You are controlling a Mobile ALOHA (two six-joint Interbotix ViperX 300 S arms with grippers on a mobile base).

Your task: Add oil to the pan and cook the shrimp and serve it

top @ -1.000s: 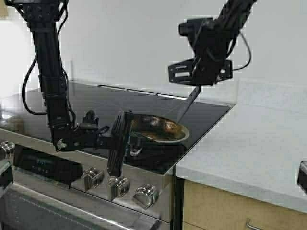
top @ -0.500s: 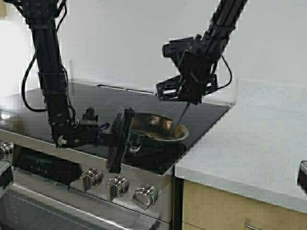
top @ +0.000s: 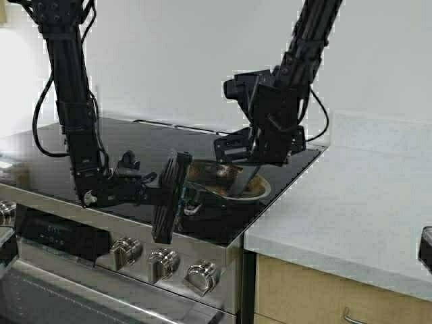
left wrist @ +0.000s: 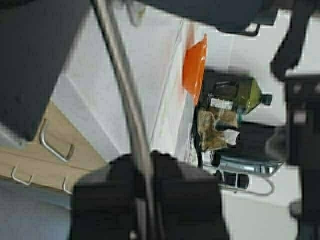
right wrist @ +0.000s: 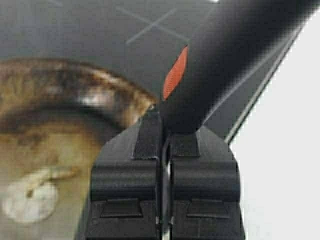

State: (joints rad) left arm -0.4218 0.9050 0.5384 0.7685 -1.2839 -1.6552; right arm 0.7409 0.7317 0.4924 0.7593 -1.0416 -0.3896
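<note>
Black glass stovetop fills my view. My right gripper is clamped on a black spatula, its blade down in the pan beside the shrimp. My left gripper grips the pan's handle.

Black glass cooktop on a steel stove; four knobs along its front panel, a dark display strip among them toward the stove's left end. Pale surface adjoins the stove's right edge, running back to a white wall. Wooden cabinet front under the surface, with a metal pull near its lower edge.

Left wrist view: orange bowl on the pale surface; a crumpled brown packet close by; drawer handles on the wooden fronts.
</note>
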